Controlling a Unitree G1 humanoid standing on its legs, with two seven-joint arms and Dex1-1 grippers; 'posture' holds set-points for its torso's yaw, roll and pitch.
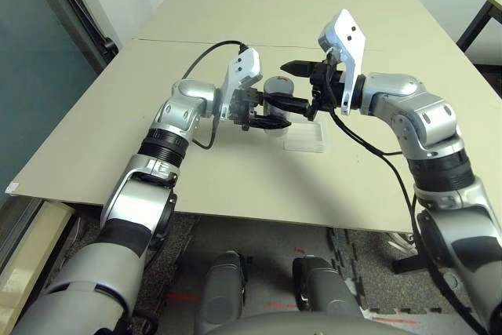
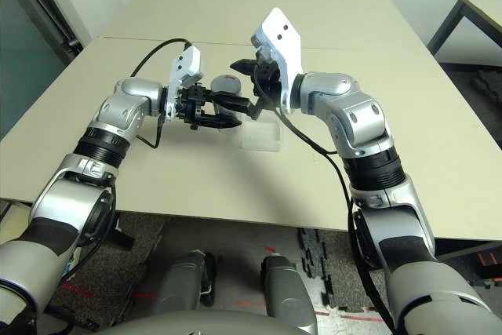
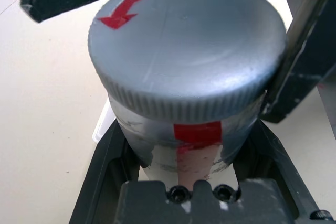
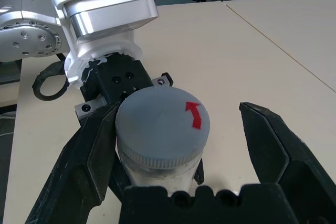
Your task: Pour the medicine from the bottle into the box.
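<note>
The grey-silver bottle [image 1: 276, 88] is held upright above the table, and my left gripper [image 1: 292, 113] is shut on its body. Its grey cap [image 4: 163, 124], marked with a red arrow, faces up. My right gripper is open, one finger on each side of the cap; the left finger [image 4: 84, 156] is close against the cap and the other [image 4: 278, 150] stands apart. A red band [image 3: 197, 132] shows just under the cap. The clear box [image 1: 304, 139] rests on the table just below and to the right of the bottle.
The beige table [image 1: 235, 186] has a seam running across it behind the arms. A black cable [image 1: 205, 60] loops from my left wrist. A dark furniture leg [image 1: 477, 23] stands beyond the table's far right corner, and a glass wall [image 1: 39, 76] runs along the left.
</note>
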